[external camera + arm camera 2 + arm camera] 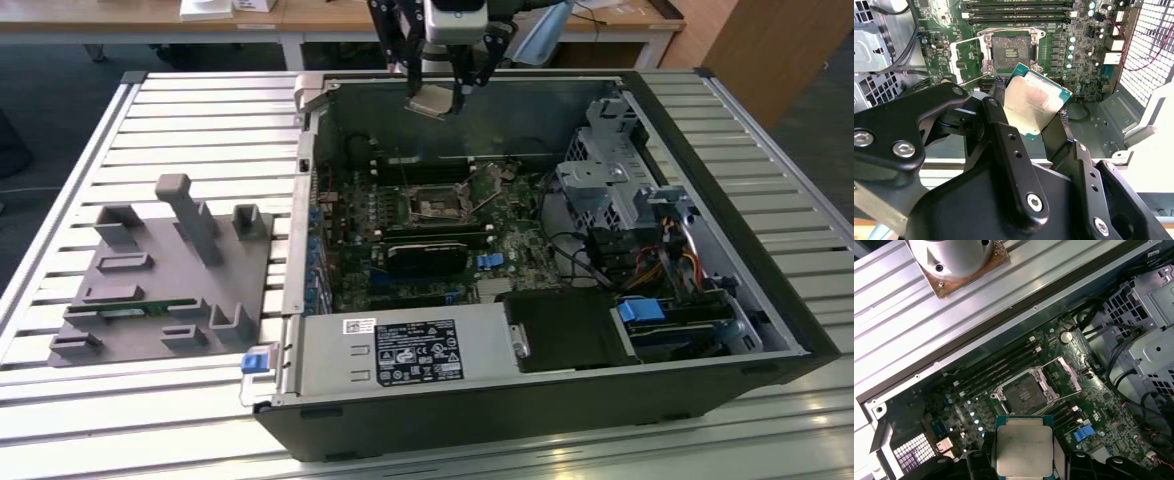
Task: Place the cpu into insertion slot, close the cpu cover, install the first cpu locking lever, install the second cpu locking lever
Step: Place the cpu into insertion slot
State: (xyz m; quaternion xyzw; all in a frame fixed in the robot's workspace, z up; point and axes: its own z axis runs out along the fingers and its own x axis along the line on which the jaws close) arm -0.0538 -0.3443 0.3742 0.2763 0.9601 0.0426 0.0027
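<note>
"Well, where does the cpu sit?"

"Between the jaws of the gripper, which are clamped on two opposite edges of it. It hangs tilted in the air over the open computer case, well apart from the board beneath."

"And its look?"

"A small flat square. The lid is matte silver-grey and faintly mottled. The second wrist view shows a thin green rim around it, and the first wrist view shows the lid almost face-on."

"The insertion slot?"

"Uncovered: a dark square centre inside a silver metal rim, set in the green motherboard. The cpu cover, a thin silver frame with a square window, stands raised open just beside it."

"What does the exterior view add?"

"The black case lying open on a ribbed metal worktop. A grey moulded fixture with upright posts stands toward the exterior view's left."
</note>
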